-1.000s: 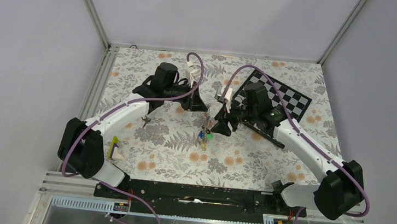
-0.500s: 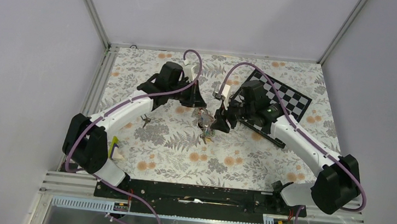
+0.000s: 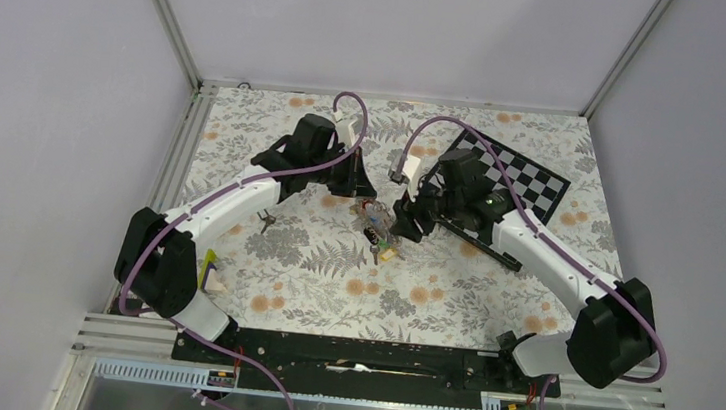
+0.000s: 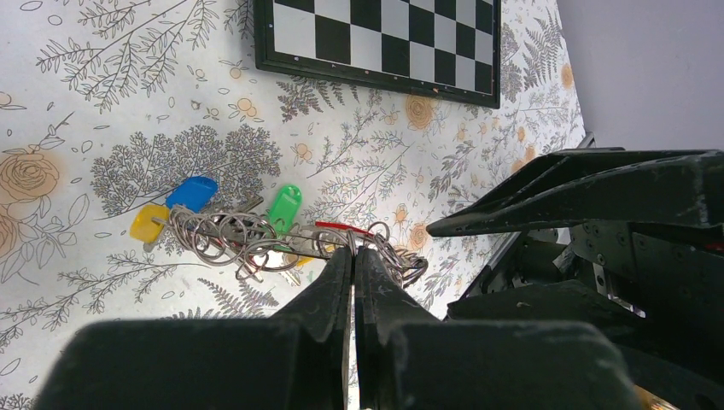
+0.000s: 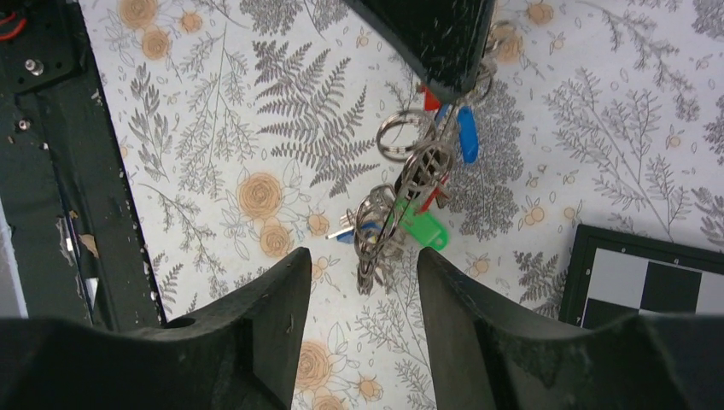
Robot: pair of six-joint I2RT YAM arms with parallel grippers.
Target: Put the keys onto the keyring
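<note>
Top view: keys [image 3: 377,239] hang bunched above the cloth [image 3: 312,271] between left gripper [image 3: 367,203] and right gripper [image 3: 399,231].
Left wrist view: left jaws pinch the keyring [image 4: 256,241], keys strung along it.
Right wrist view: right jaws spread apart, holding nothing, near the bunch's end.

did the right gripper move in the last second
Yes, slightly. In the top view the right gripper has shifted a little toward the far side of the table.
</note>
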